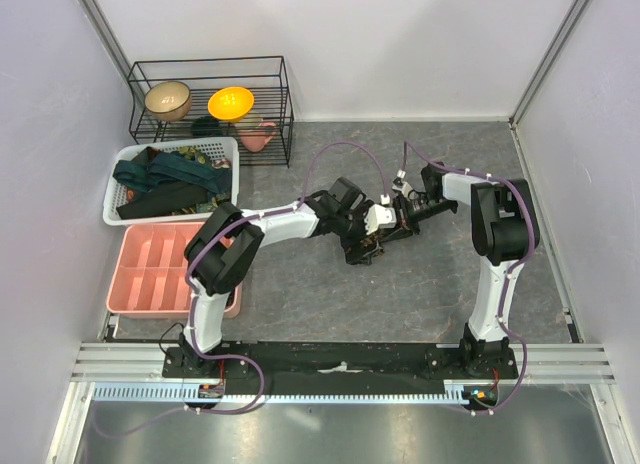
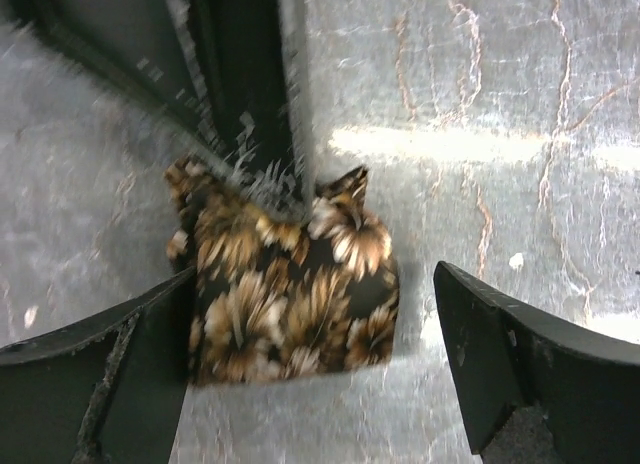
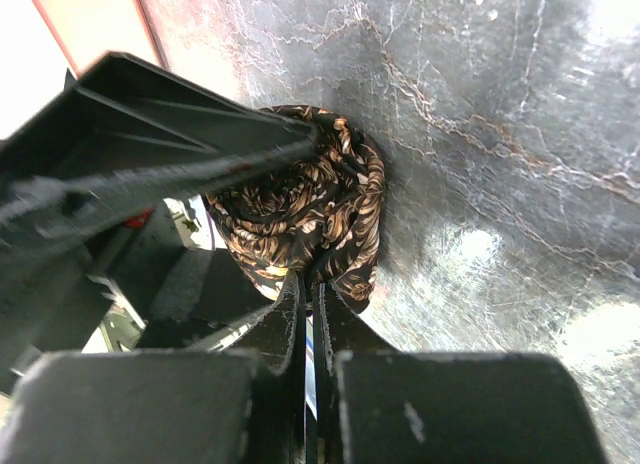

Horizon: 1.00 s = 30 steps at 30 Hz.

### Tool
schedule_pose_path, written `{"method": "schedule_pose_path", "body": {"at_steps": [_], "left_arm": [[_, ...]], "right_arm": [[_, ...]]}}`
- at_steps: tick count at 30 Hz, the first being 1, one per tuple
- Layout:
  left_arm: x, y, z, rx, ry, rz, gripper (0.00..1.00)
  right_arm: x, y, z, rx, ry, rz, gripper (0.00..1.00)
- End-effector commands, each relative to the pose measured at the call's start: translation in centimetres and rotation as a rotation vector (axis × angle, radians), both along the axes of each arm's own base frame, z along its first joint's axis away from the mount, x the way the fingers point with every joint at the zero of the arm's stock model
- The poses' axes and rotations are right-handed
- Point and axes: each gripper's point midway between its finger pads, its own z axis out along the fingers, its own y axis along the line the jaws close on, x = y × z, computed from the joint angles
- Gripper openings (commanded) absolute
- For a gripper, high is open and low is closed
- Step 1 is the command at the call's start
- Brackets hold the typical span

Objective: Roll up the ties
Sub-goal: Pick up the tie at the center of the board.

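Right hand (image 3: 310,289) pinches 1 brown coiled tie (image 3: 300,204) (left hand (image 2: 315,304) agape).

The desk (image 1: 430,304) is grey and veined like marble. It sits in a booth of plain pale walls (image 1: 400,44). Slim metal posts (image 1: 548,52) rise at the back corners. A black wire rack (image 1: 284,94) stands at the back left, close to the wall. A metal rail (image 1: 340,362) runs along the near edge. The light is even. In the left wrist view a bright glare streak (image 2: 450,144) crosses the desk, and the right wrist view shows softer bright patches (image 3: 470,246).
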Motion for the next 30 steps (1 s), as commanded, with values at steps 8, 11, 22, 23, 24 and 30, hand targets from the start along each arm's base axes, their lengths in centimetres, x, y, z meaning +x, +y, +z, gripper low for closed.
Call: {"method": "schedule_pose_path", "body": {"at_steps": [8,11,22,23,24,30], "left_arm": [[2.4,2.2,6.3,-0.161,-0.042,0.17,0.99],[2.2,2.9,6.9,-0.184,-0.059,0.171,1.0],[1.6,0.9,4.0,-0.093,-0.032,0.018,1.0],[1.4,0.9,3.4,-0.084,-0.027,0.01,1.0],[1.4,0.8,3.1,-0.084,-0.03,0.01,1.0],[1.4,-0.2,1.2,-0.04,-0.072,-0.024,1.0]], "right_arm": [[0.3,-0.1,0.1,-0.023,-0.076,-0.004,0.0],[0.3,-0.1,0.0,-0.013,-0.065,-0.007,0.0],[0.1,0.8,0.4,0.026,-0.07,0.011,0.0],[0.1,0.9,0.5,0.03,-0.072,0.014,0.0],[0.1,1.1,0.6,0.032,-0.077,0.016,0.0],[0.0,1.5,0.9,0.036,-0.084,0.024,0.0]]}}
